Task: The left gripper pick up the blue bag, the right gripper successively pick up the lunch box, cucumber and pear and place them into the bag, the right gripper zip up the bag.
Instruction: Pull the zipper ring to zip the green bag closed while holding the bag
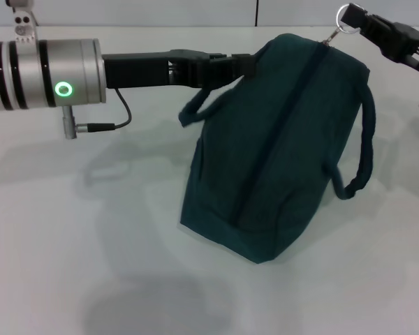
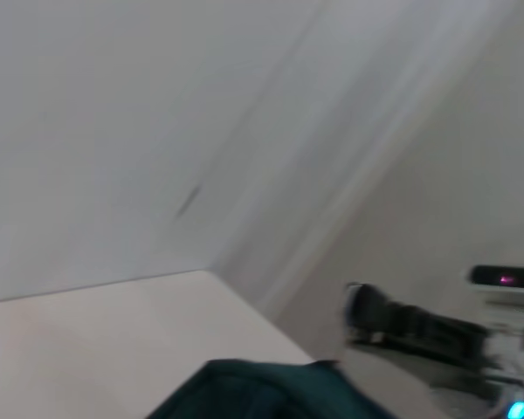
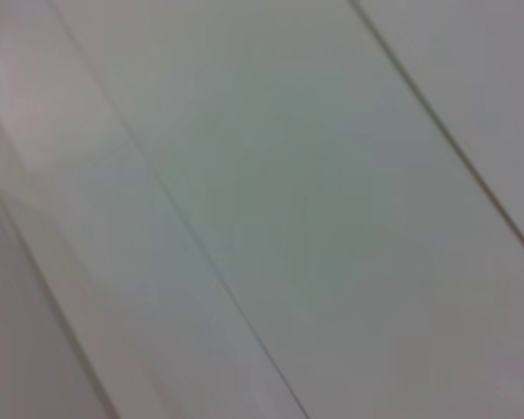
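No readable brand, label or writing anywhere in the views; the blue bag [image 1: 279, 146] shows plain teal fabric w/ no logo on the side facing the head cam.

Bag sits on the white table [image 1: 91, 244], centre-right, tilted so its far end is raised and its near end rests on the surface. Dark zip line runs near-to-far along the top and looks closed along the whole visible length. One rolled handle [image 1: 359, 146] loops off the right side; the other handle [image 1: 206, 105] hangs on the left, just below the left arm.

Left gripper [image 1: 241, 64] comes in from the left, fingers still closing on the bag's far-left top edge; tips partly buried in fabric. Silver wrist segment w/ a green ring light [image 1: 63, 89] behind it.

Right gripper [image 1: 369, 26] at far right top, clamped on the ring pull [image 1: 348, 17] at the bag's far end; arm cut off by the frame edge.

Lunch box, cucumber, pear: not visible in any view.

Left wrist view: blurred; only a corner of the bag [image 2: 271, 393], wall, and the right gripper [image 2: 375, 314] farther off. Right wrist view: just pale panels w/ seams, nothing of the bag.
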Motion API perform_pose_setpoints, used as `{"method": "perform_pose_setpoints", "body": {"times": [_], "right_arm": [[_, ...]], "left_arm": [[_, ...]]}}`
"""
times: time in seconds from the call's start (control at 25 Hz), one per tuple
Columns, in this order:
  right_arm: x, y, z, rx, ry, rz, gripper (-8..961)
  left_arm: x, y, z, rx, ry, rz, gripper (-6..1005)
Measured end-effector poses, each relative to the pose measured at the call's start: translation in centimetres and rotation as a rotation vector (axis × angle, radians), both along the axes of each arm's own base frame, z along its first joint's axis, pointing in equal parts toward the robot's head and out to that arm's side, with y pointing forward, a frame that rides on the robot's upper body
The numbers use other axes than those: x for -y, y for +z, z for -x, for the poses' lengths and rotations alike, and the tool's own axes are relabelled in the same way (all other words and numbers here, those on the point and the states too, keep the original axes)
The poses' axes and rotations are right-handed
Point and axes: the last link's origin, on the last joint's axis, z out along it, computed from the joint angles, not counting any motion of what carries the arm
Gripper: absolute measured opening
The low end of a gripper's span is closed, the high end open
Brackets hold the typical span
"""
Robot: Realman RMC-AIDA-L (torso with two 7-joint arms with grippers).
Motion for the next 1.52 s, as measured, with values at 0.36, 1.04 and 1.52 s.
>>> {"method": "perform_pose_setpoints", "body": {"times": [0.36,1.04,1.52], "right_arm": [[0.5,-0.5,-0.8,-0.044,-0.044,0.032,20],[0.9,-0.6,-0.4,-0.053,-0.013,0.043,22],[1.0,-0.5,-0.3,-0.057,0.002,0.042,23]], "left_arm": [[0.2,-0.3,-0.1,0.008,-0.021,-0.01,33],[-0.8,0.2,0.4,0.053,0.101,-0.036,268],[-1.4,-1.8,-0.3,-0.03,0.101,-0.016,619]]}}
